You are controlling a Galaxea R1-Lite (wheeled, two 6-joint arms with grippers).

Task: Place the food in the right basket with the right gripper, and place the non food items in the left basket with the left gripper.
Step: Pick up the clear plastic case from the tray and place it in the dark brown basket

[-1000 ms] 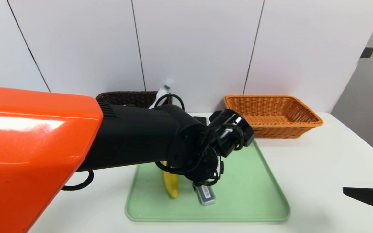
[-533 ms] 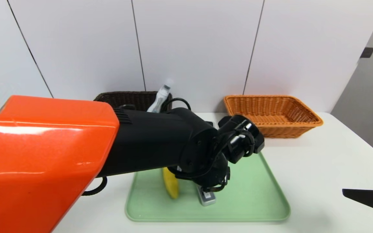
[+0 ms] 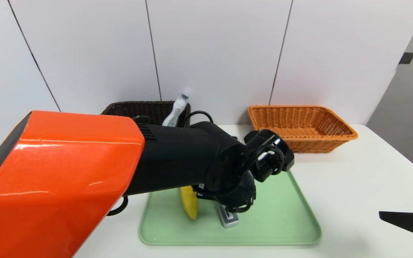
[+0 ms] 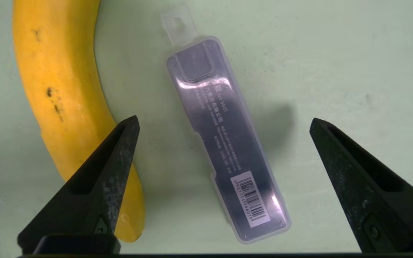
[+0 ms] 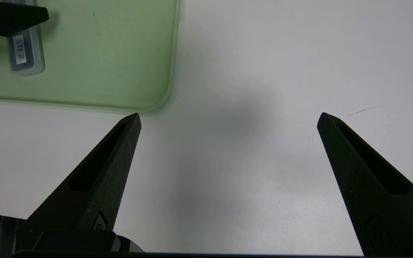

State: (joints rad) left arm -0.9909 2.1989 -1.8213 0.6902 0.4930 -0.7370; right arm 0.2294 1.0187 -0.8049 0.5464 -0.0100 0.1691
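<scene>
My left gripper [image 4: 223,119] hangs open just above the slim grey case [image 4: 224,136], which lies flat on the green tray [image 4: 335,53] between the two fingers without touching them. The yellow banana [image 4: 59,89] lies beside the case, under one fingertip [image 4: 120,150]. In the head view the left arm covers most of the banana [image 3: 189,204] and case [image 3: 230,220]. The white bottle [image 3: 177,107] leans in the dark brown basket [image 3: 134,107]. The orange basket [image 3: 301,125] holds nothing I can see. My right gripper [image 5: 229,114] is open over bare table. The glass cup is hidden.
The green tray [image 3: 285,215] sits mid-table in front of both baskets, its corner [image 5: 156,96] near the right gripper. White table [image 3: 364,172] spreads to the right of the tray. A white panelled wall stands close behind the baskets.
My left arm has swung right and down over the tray, bringing its gripper lower over the grey case. The right gripper has stayed put.
</scene>
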